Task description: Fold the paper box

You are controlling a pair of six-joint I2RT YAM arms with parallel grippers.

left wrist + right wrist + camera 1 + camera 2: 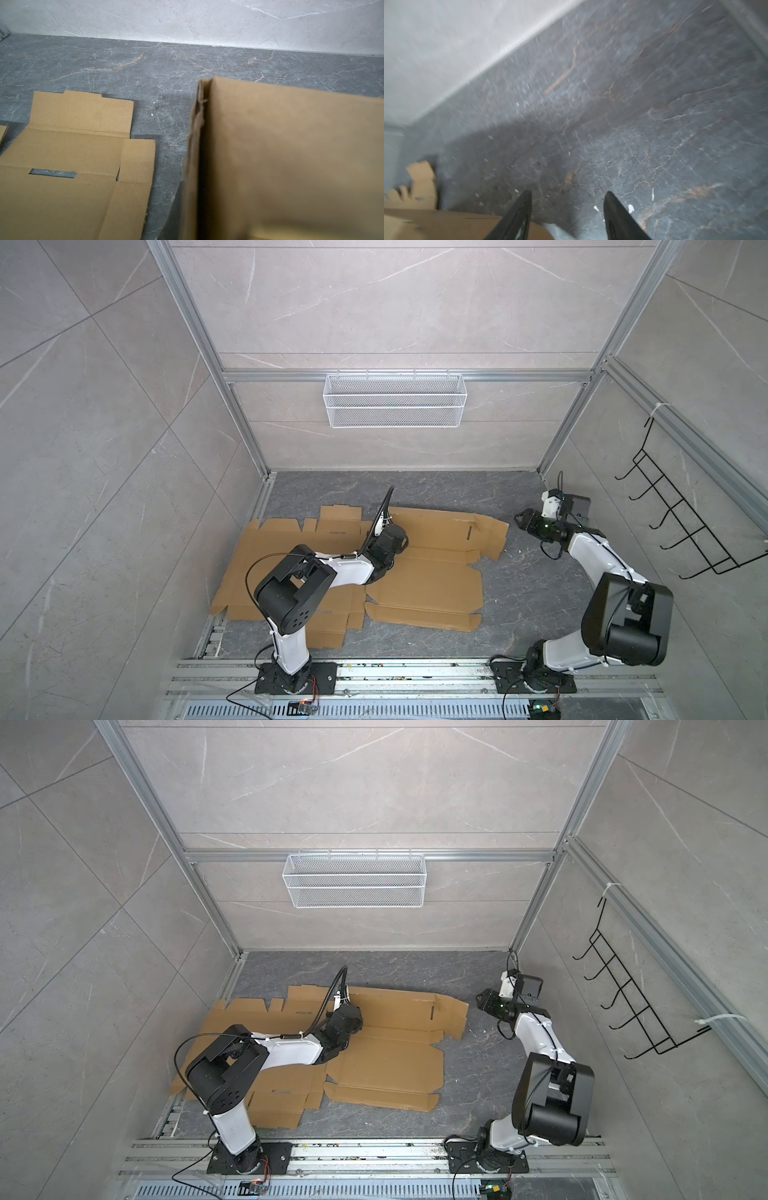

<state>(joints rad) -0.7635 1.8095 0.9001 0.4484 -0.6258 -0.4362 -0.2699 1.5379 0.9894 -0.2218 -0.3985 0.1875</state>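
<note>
The paper box [432, 580] [390, 1065] is a brown cardboard blank lying mostly flat mid-floor. My left gripper [384, 526] [345, 1006] sits at the blank's rear left edge, its fingers hidden under the wrist. In the left wrist view a cardboard panel [291, 155] stands raised right against the camera, and the jaws themselves do not show. My right gripper [519, 517] [568, 194] hovers above bare floor just right of the blank's rear right flap [494, 539]. It is open with nothing between its black fingertips [527, 199]. A corner of the cardboard [436, 224] shows beside it.
A second flat cardboard blank [270, 543] [72, 155] lies on the left, partly under the left arm. A white wire basket [395, 400] hangs on the back wall and a black wire rack [685, 522] on the right wall. Aluminium rails [415, 672] run along the front.
</note>
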